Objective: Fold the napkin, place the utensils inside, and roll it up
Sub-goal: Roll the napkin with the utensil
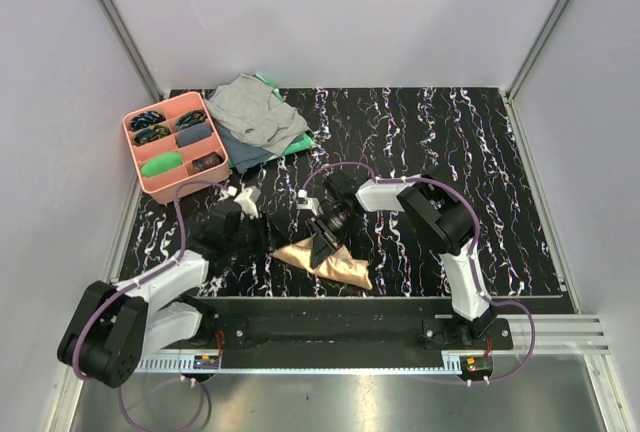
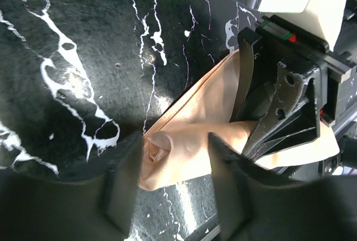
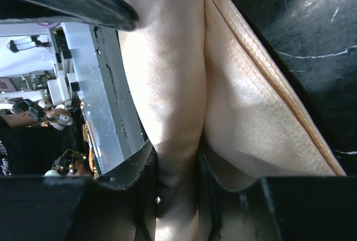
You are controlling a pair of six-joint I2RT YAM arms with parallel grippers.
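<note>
Now you're deep in the rolling step: the napkin (image 1: 335,262) lies as a narrow peach bundle on the black marbled table (image 1: 480,152), close to the near edge and between the two arms. Your right gripper (image 3: 178,191) is pinching a thick fold of the satin between its fingers, no question. Your left gripper (image 2: 175,146) straddles the curled end of the roll, fingers close against the cloth on both sides, though I can't tell whether they truly bite.

Next, I'd say, you need to turn the bundle over evenly from both ends and keep that curl tight so it doesn't spring loose.

The count: one napkin, two grippers on it, and no utensils in sight, so they're likely wrapped inside. At the far left sit one pink tray (image 1: 142,174), one grey cloth (image 1: 255,110) and a green cloth (image 1: 298,144) peeking out beneath.
</note>
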